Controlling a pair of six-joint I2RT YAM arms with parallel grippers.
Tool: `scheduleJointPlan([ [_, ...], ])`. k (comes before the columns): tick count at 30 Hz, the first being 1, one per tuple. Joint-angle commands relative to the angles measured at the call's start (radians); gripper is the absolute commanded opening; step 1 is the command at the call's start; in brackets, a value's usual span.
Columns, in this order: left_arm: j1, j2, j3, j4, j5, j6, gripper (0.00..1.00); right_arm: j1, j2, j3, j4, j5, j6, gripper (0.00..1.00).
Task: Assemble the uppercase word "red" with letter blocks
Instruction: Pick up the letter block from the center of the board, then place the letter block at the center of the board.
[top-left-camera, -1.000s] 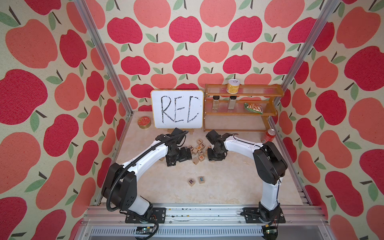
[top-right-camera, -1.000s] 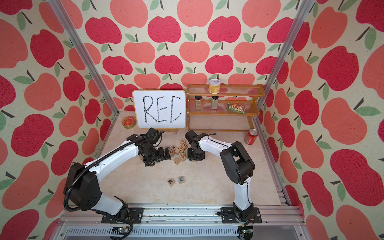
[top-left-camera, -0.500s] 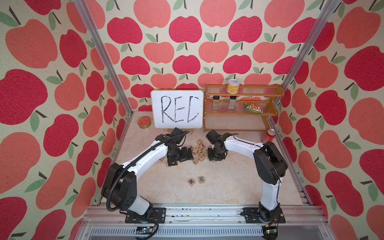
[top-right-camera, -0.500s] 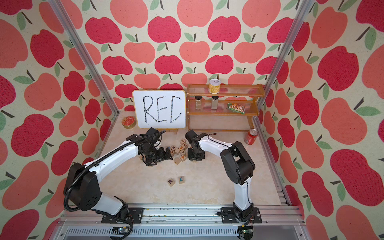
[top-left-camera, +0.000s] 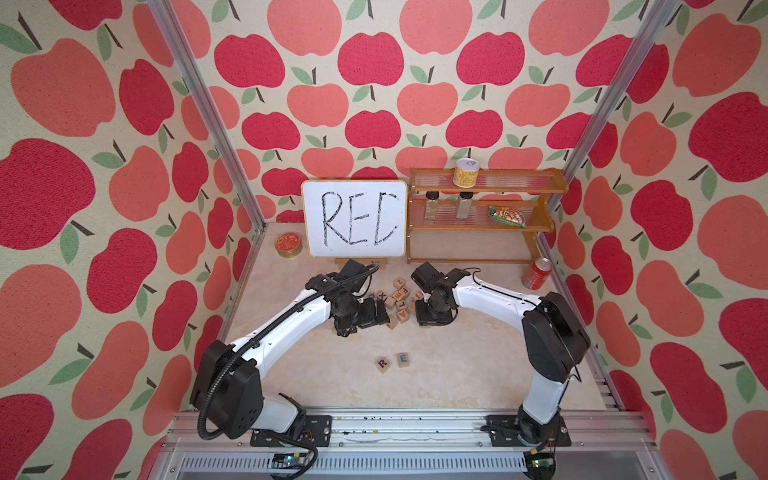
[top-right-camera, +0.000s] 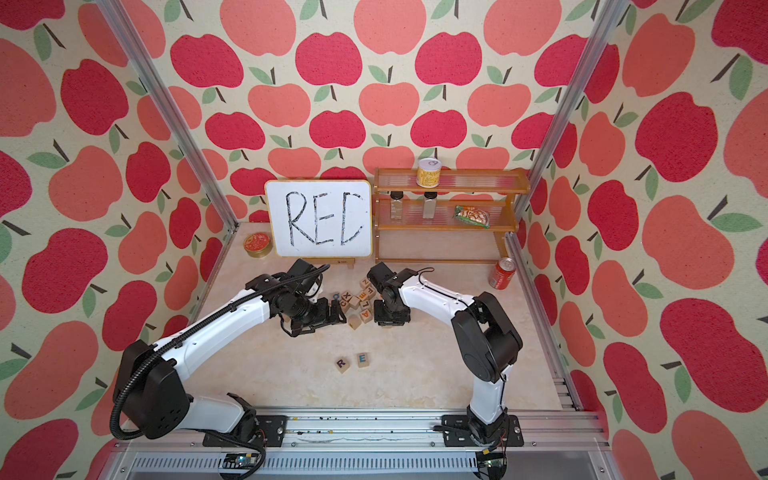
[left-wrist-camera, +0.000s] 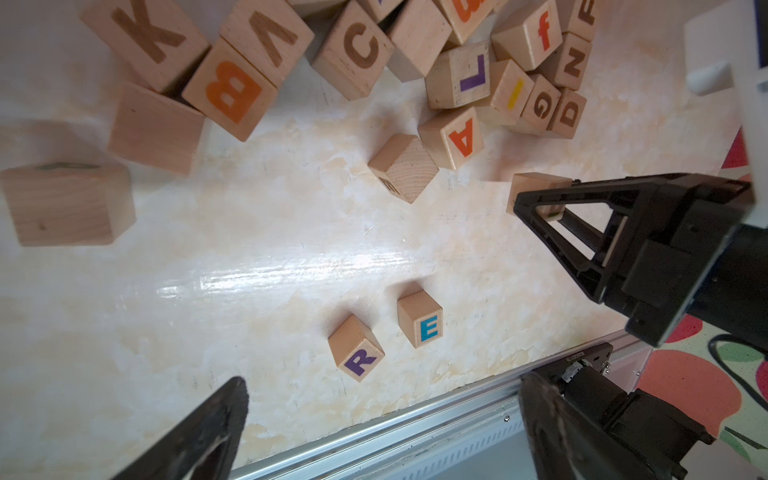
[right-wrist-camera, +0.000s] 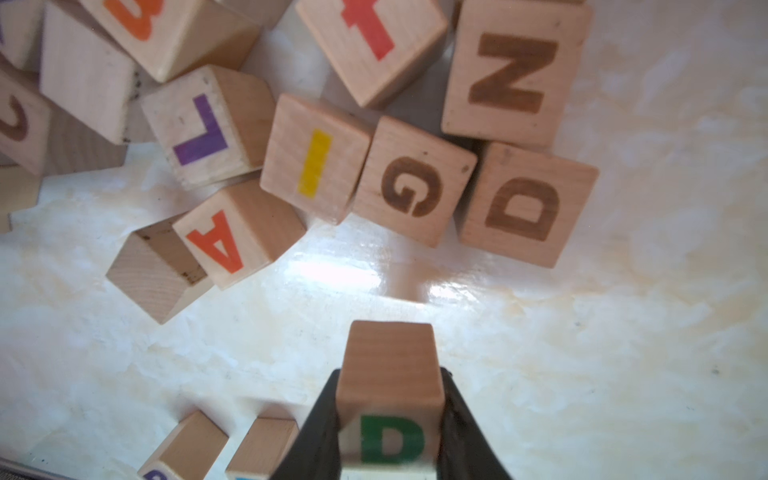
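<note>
Bench (top-left-camera: 457, 374): step in hand looks like fetching the last letter; right arm (top-left-camera: 490, 297) reaches fwd, elbow bent, wrist low by the spare pile (top-left-camera: 401, 297); left gripper (left-wrist-camera: 382, 380) wide, empty; right gripper (right-wrist-camera: 390, 374) clamps green D block (right-wrist-camera: 390, 440); R block (left-wrist-camera: 356, 348) & E block (left-wrist-camera: 420, 318) sit base-ward of it; next: set D beside E, in line.

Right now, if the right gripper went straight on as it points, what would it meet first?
Probably bare table just past the green D block in the right gripper; the brown G block lies beyond; depth unclear.
</note>
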Motion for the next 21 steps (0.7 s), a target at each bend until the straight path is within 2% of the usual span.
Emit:
scheduleJointPlan([
  [1,-0.015,-0.048,-0.028,-0.015,0.010,-0.024,1.00,0.027,-0.042,-0.009,-0.050,0.020,-0.017,0.16],
  [11,-0.044,-0.130,-0.057,-0.037,0.012,-0.023,1.00,0.102,-0.063,-0.021,-0.068,0.027,0.017,0.13],
  [21,-0.061,-0.204,-0.068,-0.085,0.030,0.005,1.00,0.201,-0.089,-0.030,-0.063,0.074,0.142,0.12],
])
